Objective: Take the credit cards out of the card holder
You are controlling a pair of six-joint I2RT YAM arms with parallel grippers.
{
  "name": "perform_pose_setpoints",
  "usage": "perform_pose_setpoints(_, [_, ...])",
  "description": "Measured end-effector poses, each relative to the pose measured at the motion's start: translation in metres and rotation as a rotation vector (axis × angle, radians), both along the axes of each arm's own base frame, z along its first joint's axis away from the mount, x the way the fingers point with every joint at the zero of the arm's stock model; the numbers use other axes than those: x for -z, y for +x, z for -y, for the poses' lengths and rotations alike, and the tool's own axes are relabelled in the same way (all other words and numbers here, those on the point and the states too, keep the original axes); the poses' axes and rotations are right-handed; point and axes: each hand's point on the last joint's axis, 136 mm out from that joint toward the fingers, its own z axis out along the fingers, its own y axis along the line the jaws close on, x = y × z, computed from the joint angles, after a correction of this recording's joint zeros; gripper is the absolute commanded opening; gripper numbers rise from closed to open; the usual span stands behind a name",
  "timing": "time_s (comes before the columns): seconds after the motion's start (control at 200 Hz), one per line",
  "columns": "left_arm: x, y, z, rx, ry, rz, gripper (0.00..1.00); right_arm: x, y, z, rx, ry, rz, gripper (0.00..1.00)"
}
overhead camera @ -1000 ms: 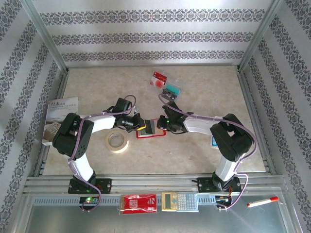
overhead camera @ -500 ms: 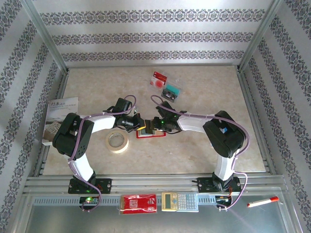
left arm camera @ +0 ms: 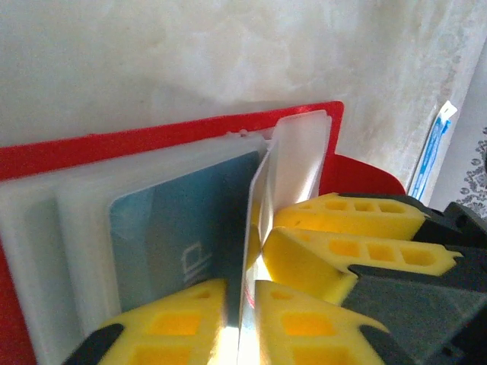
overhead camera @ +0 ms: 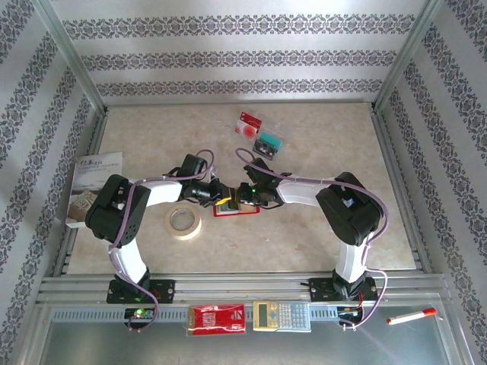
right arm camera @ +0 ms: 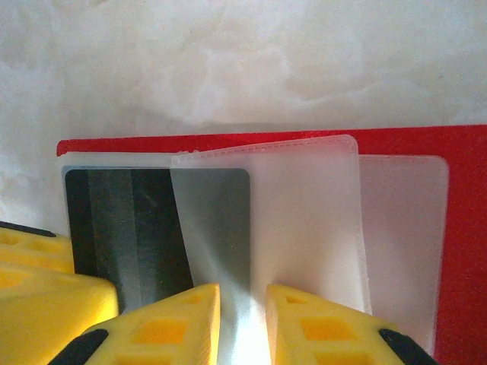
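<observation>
Beige marbled table (overhead camera: 319, 152) is being used by both arms, whose grippers are being held over the red card holder (overhead camera: 232, 212) lying open at its middle, near a tape roll (overhead camera: 183, 221). A clear pocket leaf (left arm camera: 293, 152) of the holder is being pinched upright between the closed fingers of the left gripper (left arm camera: 240, 308), and the right gripper (right arm camera: 243, 319) is being held part open around such a leaf. A blue card (left arm camera: 179, 236) is being held inside a pocket, while a red-and-white card (overhead camera: 248, 124) and a teal card (overhead camera: 269, 142) are being left further back, well apart from the holder.
</observation>
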Motion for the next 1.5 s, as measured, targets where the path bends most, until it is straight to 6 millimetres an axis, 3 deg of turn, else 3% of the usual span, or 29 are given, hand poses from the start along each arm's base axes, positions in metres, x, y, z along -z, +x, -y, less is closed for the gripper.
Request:
perform_pose_setpoints(0.11, [0.0, 0.001, 0.0, 0.003, 0.004, 0.006, 0.01, 0.0, 0.001, 0.001, 0.002, 0.0, 0.0, 0.25])
perform_pose_setpoints(0.215, [-0.003, 0.0, -0.004, 0.004, 0.03, 0.012, 0.0, 0.0, 0.002, 0.003, 0.009, 0.001, 0.0, 0.25])
perform_pose_setpoints(0.38, [-0.035, -0.004, -0.019, -0.009, 0.108, 0.082, 0.0, -0.016, 0.005, 0.01, 0.022, 0.044, 0.02, 0.28])
perform_pose_setpoints(0.48, [-0.068, -0.005, -0.03, -0.031, 0.133, 0.164, 0.0, -0.053, 0.014, 0.011, 0.026, 0.134, 0.091, 0.4])
perform_pose_setpoints(0.719, [-0.143, 0.002, -0.04, -0.134, 0.069, 0.365, 0.0, -0.177, 0.032, 0.029, 0.079, 0.404, 0.353, 0.63])
perform_pose_setpoints(0.804, [-0.171, 0.009, -0.036, -0.174, -0.007, 0.439, 0.0, -0.198, 0.033, 0.039, 0.106, 0.461, 0.403, 0.69])
perform_pose_setpoints(0.964, [-0.201, 0.02, -0.028, -0.228, -0.139, 0.503, 0.0, -0.211, 0.029, 0.044, 0.118, 0.529, 0.407, 0.76])
perform_pose_setpoints(1.069, [-0.22, 0.024, -0.022, -0.241, -0.235, 0.54, 0.0, -0.221, 0.022, 0.041, 0.116, 0.597, 0.397, 0.75])
perform_pose_setpoints(1.299, [-0.252, 0.024, -0.014, -0.238, -0.382, 0.588, 0.0, -0.249, 0.017, 0.031, 0.102, 0.756, 0.384, 0.63])
perform_pose_setpoints(1.499, [-0.266, 0.022, -0.011, -0.231, -0.439, 0.6, 0.0, -0.267, 0.013, 0.013, 0.057, 0.851, 0.375, 0.44])
